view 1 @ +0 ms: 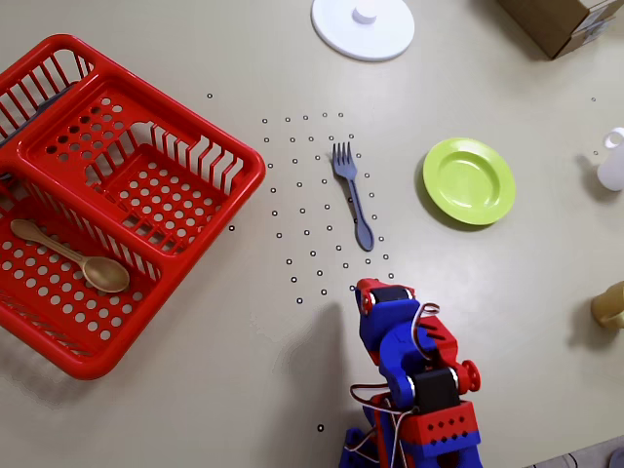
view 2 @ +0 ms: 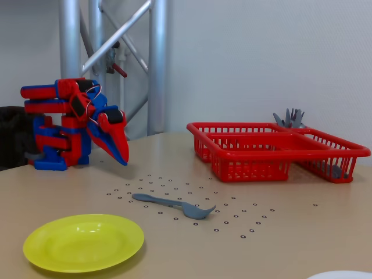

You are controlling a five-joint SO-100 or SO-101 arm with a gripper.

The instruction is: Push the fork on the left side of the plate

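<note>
The slate-blue fork (view 1: pixel 353 195) lies flat on the table among small printed circles, tines away from the arm. In the overhead view it is left of the lime-green plate (view 1: pixel 469 180), with a gap between them. My red and blue gripper (view 1: pixel 373 289) is just behind the fork's handle end, above the table and not touching the fork. In the fixed view the gripper (view 2: pixel 122 158) points down with its fingers together and empty. There the fork (view 2: pixel 174 204) lies beyond the plate (view 2: pixel 84 241).
A red slotted basket (view 1: pixel 200 210) at the left holds a tan spoon (view 1: pixel 68 255); the fixed view shows grey cutlery (view 2: pixel 290 119) in it. A white disc (view 1: pixel 363 26), a cardboard box (view 1: pixel 570 19), a white item (view 1: pixel 612 161) and a tan item (view 1: pixel 609 307) stand around.
</note>
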